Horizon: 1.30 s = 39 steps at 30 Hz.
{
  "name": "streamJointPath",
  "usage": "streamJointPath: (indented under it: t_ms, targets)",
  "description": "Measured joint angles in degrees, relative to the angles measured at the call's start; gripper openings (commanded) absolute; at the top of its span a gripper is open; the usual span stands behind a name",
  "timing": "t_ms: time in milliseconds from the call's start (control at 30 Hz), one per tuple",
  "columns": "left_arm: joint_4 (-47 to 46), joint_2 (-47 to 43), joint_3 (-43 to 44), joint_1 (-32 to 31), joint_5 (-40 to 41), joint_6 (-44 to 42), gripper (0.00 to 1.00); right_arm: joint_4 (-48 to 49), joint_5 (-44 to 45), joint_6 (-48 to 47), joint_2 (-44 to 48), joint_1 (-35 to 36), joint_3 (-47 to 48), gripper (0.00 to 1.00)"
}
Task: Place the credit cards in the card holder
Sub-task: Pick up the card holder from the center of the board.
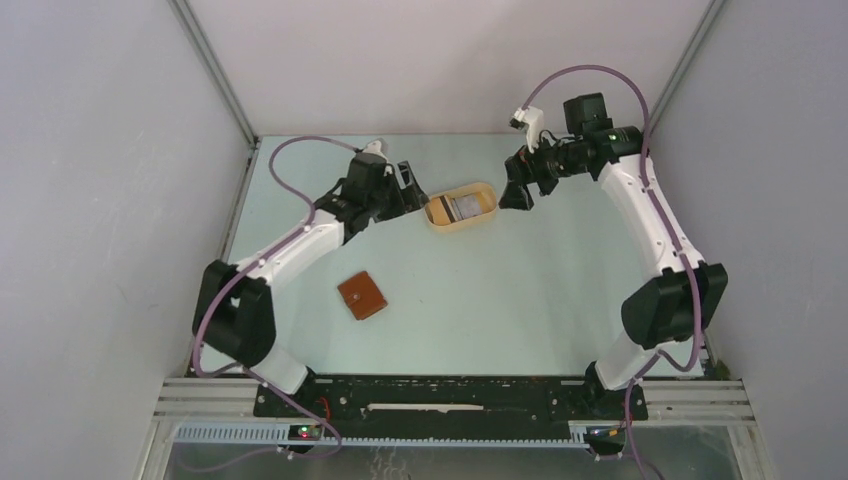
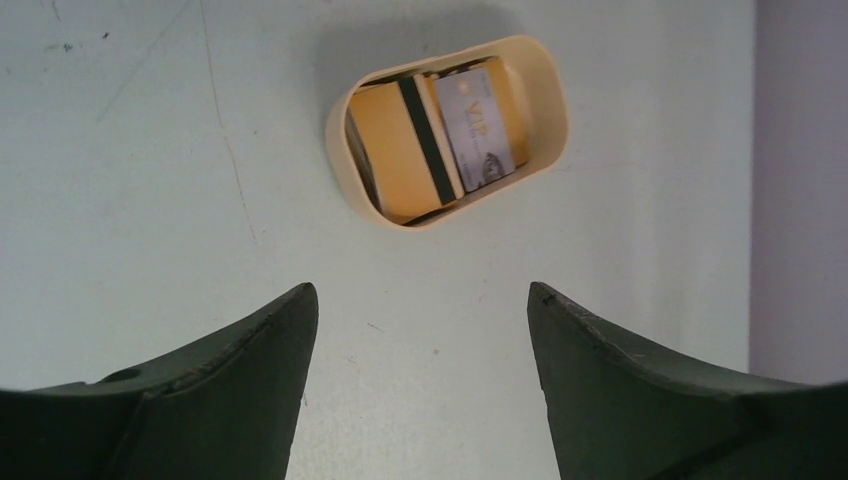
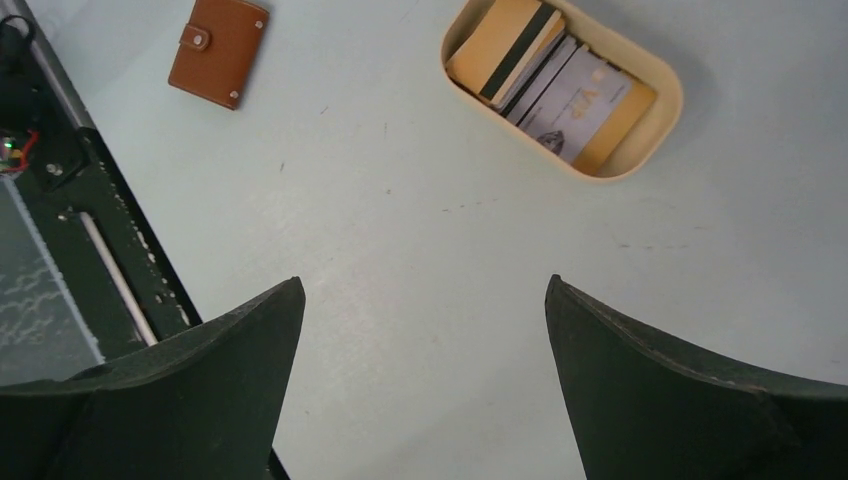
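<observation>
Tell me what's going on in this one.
Nothing is held yet. The left fingers and right fingers hang open above the table, one on either side of the tan tray, where the credit cards lie stacked. The card holder lies closed on the table, nearer the arms' bases, with neither arm on it.

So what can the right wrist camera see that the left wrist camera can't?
Only the right wrist view shows the brown card holder, lying closed on the table, and the black rail at the table's edge. Only the left wrist view shows a strip of grey wall. Both show the tan tray with the credit cards inside. Each also shows its own tool open and empty: the right tool and the left tool.
</observation>
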State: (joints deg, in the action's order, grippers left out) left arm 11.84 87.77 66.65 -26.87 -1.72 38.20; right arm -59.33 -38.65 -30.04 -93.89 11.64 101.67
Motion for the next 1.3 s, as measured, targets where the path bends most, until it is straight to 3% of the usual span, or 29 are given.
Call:
streamJointPath:
  t_ms: [200,433,600,1000,1300]
  targets:
    - [7.0,5.6,4.0,-0.8,4.4,-0.7,0.7,3.5,-4.1,5.8,-3.0,-0.7,-5.4,0.98]
    - [11.1,4.6,3.5,-0.7,6.9,-2.2,0.65,8.4,-8.3,9.5,-3.0,1.0,-17.0,0.98]
    - [11.9,3.2,2.5,-0.7,7.4,-2.4,0.64,9.4,-10.8,10.3,-3.0,1.8,-19.9,0.98]
    - [21.1,-25.9,-21.6,-0.1,13.6,0.9,0.65,11.7,-12.7,10.9,-2.4,4.1,-21.9,0.98]
    - [22.2,-35.5,-31.9,6.1,13.0,7.1,0.7,11.9,-12.7,10.4,-2.4,6.5,-22.3,0.99]
